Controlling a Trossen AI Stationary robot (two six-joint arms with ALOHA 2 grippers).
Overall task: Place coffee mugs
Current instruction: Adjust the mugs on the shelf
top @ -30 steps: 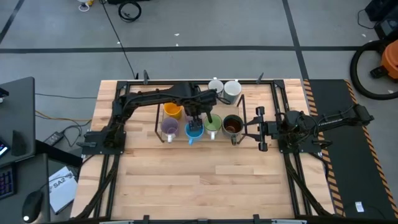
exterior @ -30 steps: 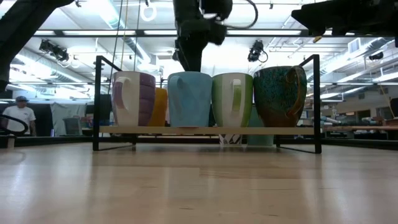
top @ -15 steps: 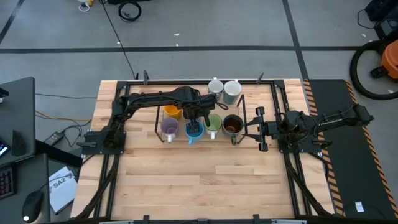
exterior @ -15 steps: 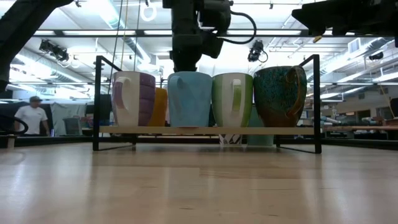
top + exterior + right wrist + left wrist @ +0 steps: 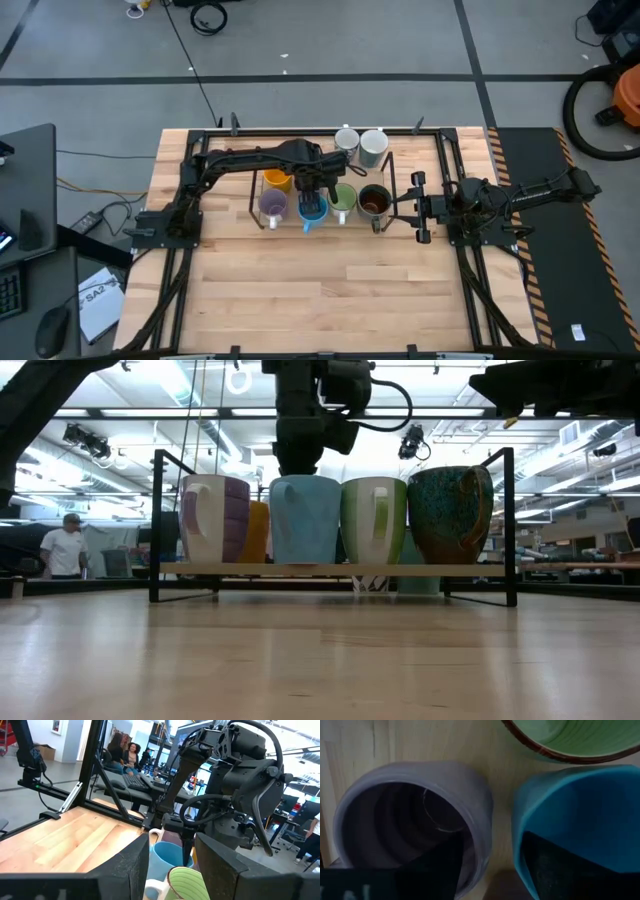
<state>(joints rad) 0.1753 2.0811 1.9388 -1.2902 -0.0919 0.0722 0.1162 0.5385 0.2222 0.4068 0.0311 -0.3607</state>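
Observation:
A black wire rack (image 5: 512, 520) holds the mugs. In its near row stand a lavender mug (image 5: 215, 518), a blue mug (image 5: 305, 520), a light green mug (image 5: 373, 520) and a dark brown mug (image 5: 450, 515). An orange mug (image 5: 278, 180) stands behind them. A white patterned mug (image 5: 346, 139) and a pale grey mug (image 5: 373, 147) sit on the table beyond the rack. My left gripper (image 5: 490, 842) is open and points down over the rack. One finger (image 5: 437, 870) is in a second lavender mug (image 5: 380, 800), the other finger (image 5: 560, 870) in the blue mug (image 5: 580, 795). My right gripper (image 5: 405, 205) waits open, right of the rack. My left gripper comes from above, pointing down, and straddles the adjoining walls of the rear lavender mug (image 5: 477, 835) and the blue mug (image 5: 517, 830). Whether either finger touches a wall I cannot tell. Both mugs stand upright on the rack's shelf.
The rack's wire end frames (image 5: 155, 525) rise at both ends of the wooden shelf. Open tabletop (image 5: 330, 290) lies toward the near edge. The black arm frame (image 5: 180, 240) lines the sides. A person (image 5: 65, 545) walks in the room behind.
My left gripper has come down over the rack and shifted slightly toward the table's left, stopping with its fingertips below the blue mug's rim; for the last half second it has stayed there. The mugs have not moved. The person in the background has walked on.

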